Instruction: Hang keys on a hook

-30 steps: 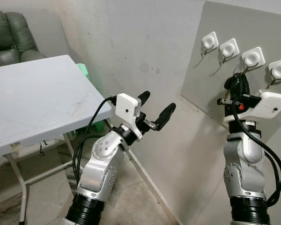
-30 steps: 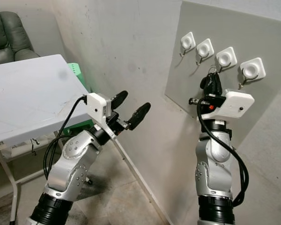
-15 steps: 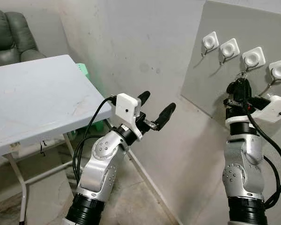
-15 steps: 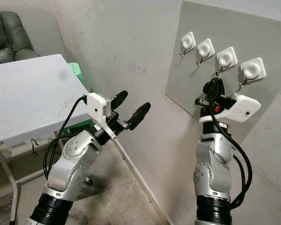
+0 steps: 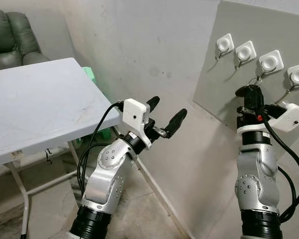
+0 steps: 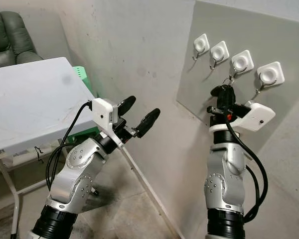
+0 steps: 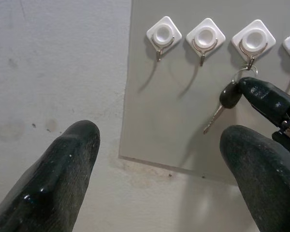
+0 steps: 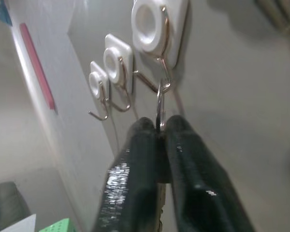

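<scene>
While scanning left to right: white folding table (image 5: pixel 35 107) and green armchair (image 5: pixel 10 37) at far left, well apart from the work. Next, left gripper (image 5: pixel 165 113) raised mid-scene near the bare wall, fingers spread wide, holding nothing, pointed toward the grey board (image 5: pixel 224 59). Further right, 4 white hook mounts in a row on that board. Right gripper (image 5: pixel 253 94) up against the board just under hook 3 (image 5: pixel 269 62), fingers pinched together on the keys (image 7: pixel 228 96). From the right wrist view, key ring (image 8: pixel 159 104) already looped through the wire of hook 3, fingertips (image 8: pixel 152 128) clamped just below on the ring. From the left wrist view, black key head and metal blade dangling under the ring, close to the board.

Judged handling: light, rigid metal plus plastic head, ring thin and slippery, free to swing once released. Best held at ring or key head, not the blade. Judged close to done; release and pull-back not yet made. Risk: ring dragged off the shallow hook if fingers snag.
</scene>
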Robot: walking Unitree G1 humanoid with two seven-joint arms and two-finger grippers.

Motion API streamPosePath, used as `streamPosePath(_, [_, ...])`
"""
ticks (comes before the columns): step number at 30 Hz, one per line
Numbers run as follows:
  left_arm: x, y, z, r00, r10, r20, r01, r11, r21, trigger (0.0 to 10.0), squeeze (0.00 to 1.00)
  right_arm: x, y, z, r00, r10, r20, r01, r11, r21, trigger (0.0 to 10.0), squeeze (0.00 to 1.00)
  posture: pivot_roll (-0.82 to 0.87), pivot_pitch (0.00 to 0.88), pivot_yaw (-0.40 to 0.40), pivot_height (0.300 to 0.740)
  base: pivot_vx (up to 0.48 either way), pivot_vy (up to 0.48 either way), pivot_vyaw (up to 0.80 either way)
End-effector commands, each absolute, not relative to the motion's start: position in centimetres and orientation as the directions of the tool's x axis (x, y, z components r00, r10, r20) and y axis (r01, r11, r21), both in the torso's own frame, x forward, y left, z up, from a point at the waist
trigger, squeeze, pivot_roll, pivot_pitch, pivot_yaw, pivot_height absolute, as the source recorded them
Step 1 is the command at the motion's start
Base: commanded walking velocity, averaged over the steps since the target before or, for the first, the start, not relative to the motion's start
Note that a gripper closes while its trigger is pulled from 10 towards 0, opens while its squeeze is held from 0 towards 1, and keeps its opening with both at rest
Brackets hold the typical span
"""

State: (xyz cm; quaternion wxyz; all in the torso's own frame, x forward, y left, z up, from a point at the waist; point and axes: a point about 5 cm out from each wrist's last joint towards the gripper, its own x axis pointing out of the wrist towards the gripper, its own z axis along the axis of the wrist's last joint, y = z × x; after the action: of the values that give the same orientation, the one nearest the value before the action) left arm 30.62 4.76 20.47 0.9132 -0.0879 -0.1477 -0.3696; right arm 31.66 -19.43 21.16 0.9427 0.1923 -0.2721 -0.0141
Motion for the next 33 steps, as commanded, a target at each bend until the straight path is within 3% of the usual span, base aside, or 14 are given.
streamPosePath(1, [30.6, 4.8, 20.8, 0.686, -0.639, 0.348, 0.696, 0.715, -0.058, 10.0, 0.0, 31.6, -19.1, 21.1, 0.859, -0.102, 0.502, -0.089, 0.935, 0.343, 10.0, 1.0, -0.03, 0.011, -0.024, 0.74, 0.0, 0.0, 0.0])
streamPosePath(15, [30.8, 5.3, 20.3, 0.721, -0.603, 0.341, 0.661, 0.747, -0.076, 10.0, 0.0, 31.2, -18.7, 19.5, 0.888, -0.068, 0.455, -0.086, 0.947, 0.308, 10.0, 1.0, -0.03, 0.002, -0.027, 0.74, 0.0, 0.0, 0.0])
streamPosePath(16, [30.8, 5.4, 20.4, 0.723, -0.599, 0.344, 0.659, 0.748, -0.084, 10.0, 0.0, 31.2, -18.7, 19.2, 0.896, -0.064, 0.44, -0.08, 0.95, 0.301, 10.0, 0.0, -0.03, 0.002, -0.027, 0.74, 0.0, 0.0, 0.0])
streamPosePath(21, [30.8, 5.5, 20.4, 0.727, -0.593, 0.346, 0.655, 0.75, -0.09, 10.0, 0.0, 31.2, -18.5, 18.6, 0.904, -0.049, 0.425, -0.084, 0.953, 0.29, 10.0, 0.0, -0.03, 0.0, -0.032, 0.74, 0.0, 0.0, 0.0])
streamPosePath(28, [31.1, 6.1, 19.7, 0.766, -0.548, 0.336, 0.614, 0.779, -0.13, 10.0, 0.0, 30.9, -18.5, 16.5, 0.942, -0.004, 0.336, -0.021, 0.997, 0.07, 10.0, 0.0, -0.03, 0.0, -0.036, 0.74, 0.0, 0.0, 0.0])
streamPosePath(33, [31.9, 8.5, 17.2, 0.869, -0.414, 0.27, 0.475, 0.851, -0.225, 10.0, 0.0, 30.0, -18.6, 14.8, 0.959, 0.018, 0.282, -0.026, 0.999, 0.025, 10.0, 0.0, -0.03, 0.0, -0.033, 0.74, 0.0, 0.0, 0.0])
